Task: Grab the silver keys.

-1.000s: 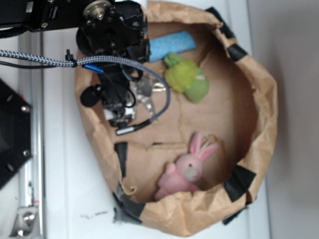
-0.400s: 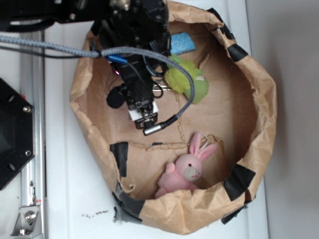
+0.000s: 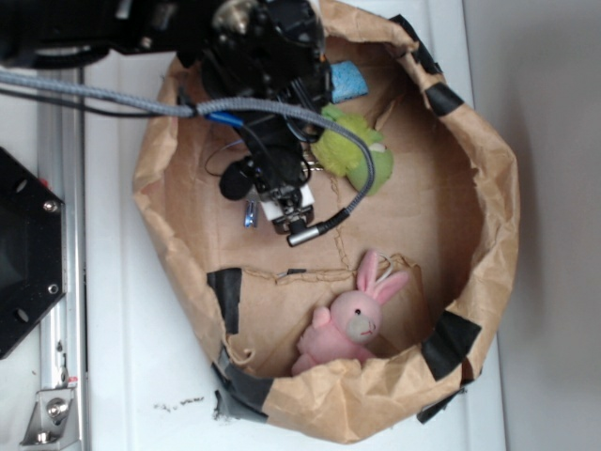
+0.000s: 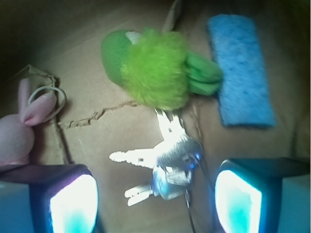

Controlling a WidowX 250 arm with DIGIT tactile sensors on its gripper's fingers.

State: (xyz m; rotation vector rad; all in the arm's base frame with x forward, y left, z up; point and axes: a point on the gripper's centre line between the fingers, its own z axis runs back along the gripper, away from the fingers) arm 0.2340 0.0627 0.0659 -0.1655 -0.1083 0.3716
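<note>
Gripper (image 4: 155,201): you have the jaws spread wide, nothing between the pads, hovering over the bag floor.
Keys (image 4: 167,158): you'll see them lying flat between and just ahead of your two fingers, one key touching the green plush (image 4: 155,68).
Sponge (image 4: 240,68): blue, beside the green plush.
Bunny (image 3: 349,319): pink, well apart, near the bag (image 3: 488,178) wall.
</note>
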